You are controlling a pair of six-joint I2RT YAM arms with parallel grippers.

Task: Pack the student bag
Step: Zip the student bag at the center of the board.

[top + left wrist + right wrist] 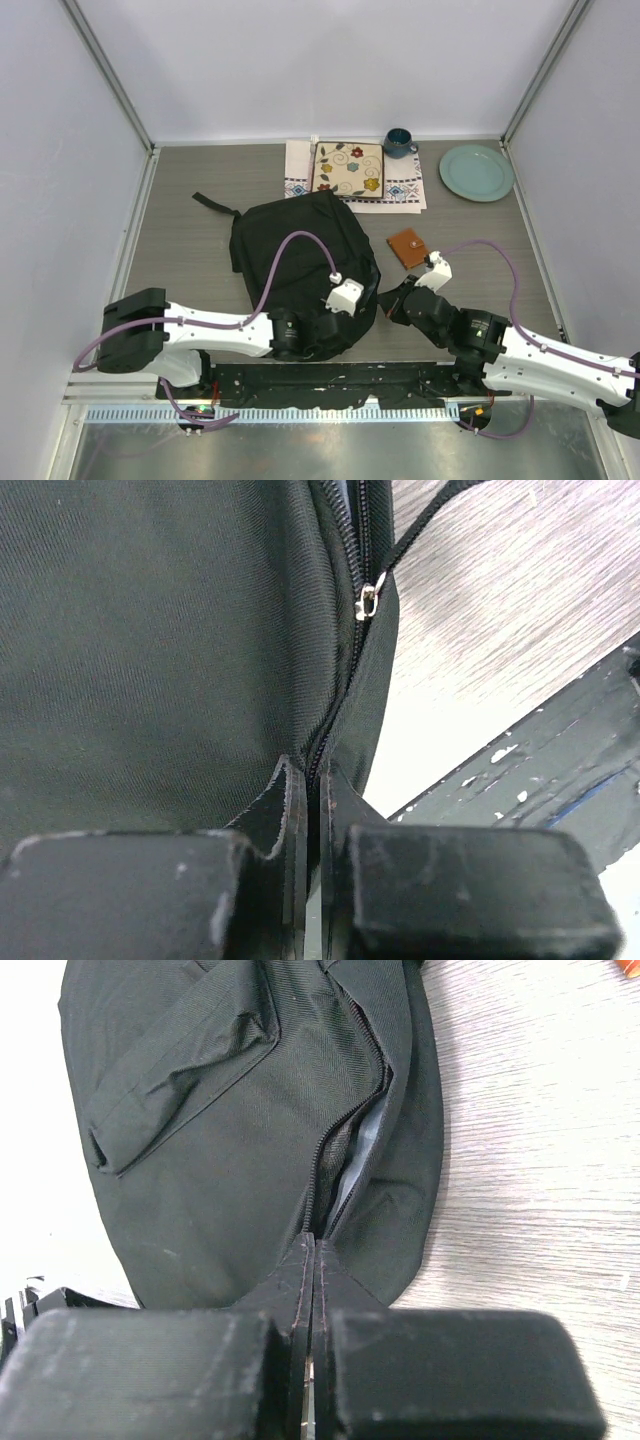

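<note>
surface (190,270): grey wood-look top. The stuff to pack sits along 12 to 1 o'clock, and the plate (477,172) is the biggest bit of it.
student bag (300,255): dead centre, lying flat, with its rounded end towards the arms.
zip mouth (345,1160): only gaping a little, with grey lining peeking through. I'd say we're at the get-the-bag-open step and nothing's gone in yet. The next move probably needs the two sides pulled apart, or the slider run further round, so there's a proper hole.
left pincer (312,780): at the bag's 5 o'clock edge. The fingers are nearly together and look nipped on the fabric right along the zip line.
right pincer (313,1250): at the bag's 4 o'clock edge, fingers pressed together with the tips right at the end of the zip gap. Can't tell if any cloth is caught between them.
wallet (407,247): brown, at 3 o'clock of the bag, lying free.
zip pull (368,600): silver, just ahead of the left pincer and not gripped.
</note>
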